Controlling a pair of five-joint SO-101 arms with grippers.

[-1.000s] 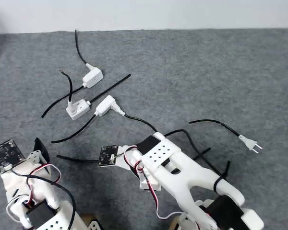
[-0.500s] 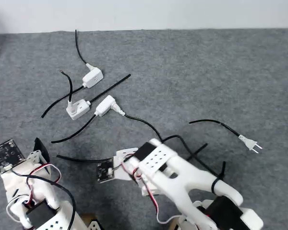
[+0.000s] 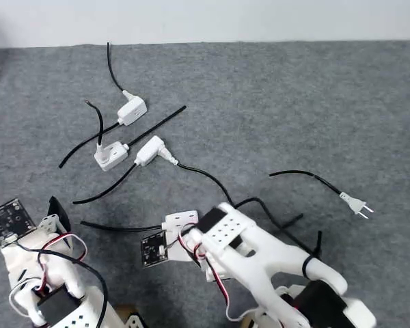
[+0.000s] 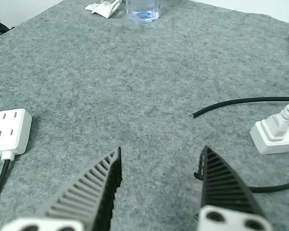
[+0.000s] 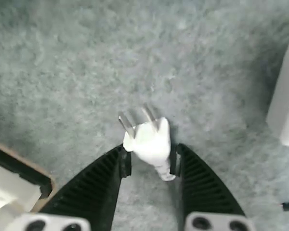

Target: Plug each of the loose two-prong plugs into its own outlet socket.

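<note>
My right gripper (image 5: 150, 161) is closing to clamp the white plug (image 5: 147, 138) by its hard body, prongs free; I judge it light and smooth, so it may slip. Left gripper (image 4: 161, 155) is open

Grippers: two, the left gripper (image 4: 161, 153) and the right gripper (image 5: 150, 155).
Two-prong plugs: two, a black-corded plug (image 3: 355, 203) on the right and a white plug (image 5: 148, 137).
White corded pieces, far left: three, a farthest piece (image 3: 132, 109), a middle piece (image 3: 111, 156) and a nearest piece (image 3: 149, 150).
Slotted outlet socket (image 4: 9, 131): one.
Clear cup (image 4: 142, 7): one.
</note>
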